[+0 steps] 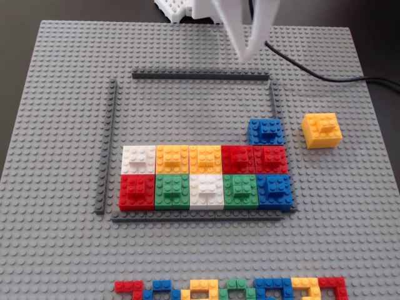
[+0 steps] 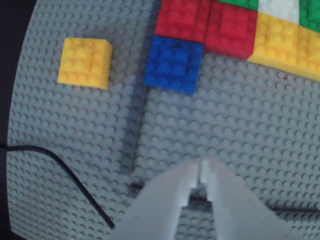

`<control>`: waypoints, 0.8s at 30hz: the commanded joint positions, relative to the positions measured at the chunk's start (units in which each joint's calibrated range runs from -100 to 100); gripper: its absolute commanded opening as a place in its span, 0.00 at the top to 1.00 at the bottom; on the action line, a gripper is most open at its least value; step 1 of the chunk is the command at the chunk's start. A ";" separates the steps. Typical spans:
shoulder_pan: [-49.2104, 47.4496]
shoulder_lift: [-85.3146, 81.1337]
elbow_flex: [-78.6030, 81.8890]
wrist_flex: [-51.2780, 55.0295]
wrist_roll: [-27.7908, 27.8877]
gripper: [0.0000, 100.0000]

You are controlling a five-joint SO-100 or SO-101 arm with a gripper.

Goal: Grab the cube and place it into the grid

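One loose yellow cube (image 1: 322,130) sits right of the grid frame (image 1: 273,100) in the fixed view, lower right of the gripper (image 1: 245,55), well apart. The gripper's fingers are closed and empty at top centre. Bare studded worktop (image 1: 62,125) surrounds the cube; a cable (image 1: 325,78) runs just above it.

In the wrist view the cube (image 2: 84,62) is at upper left.

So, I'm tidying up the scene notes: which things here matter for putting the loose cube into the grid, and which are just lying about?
Part of the job:
yellow cube, loose outside the frame
dark frame marking the grid
placed cubes, eleven inside
pincer, closed, empty

Just lying about:
row of bricks at the near edge
black cable
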State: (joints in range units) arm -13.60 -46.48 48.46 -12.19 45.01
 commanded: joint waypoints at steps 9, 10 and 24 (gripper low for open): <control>-10.08 24.12 -32.01 9.89 -4.05 0.96; -10.23 26.02 -32.82 9.89 -4.05 0.95; -11.63 36.85 -37.45 4.52 -6.50 0.87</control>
State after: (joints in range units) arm -24.68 -9.84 16.86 -6.76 39.39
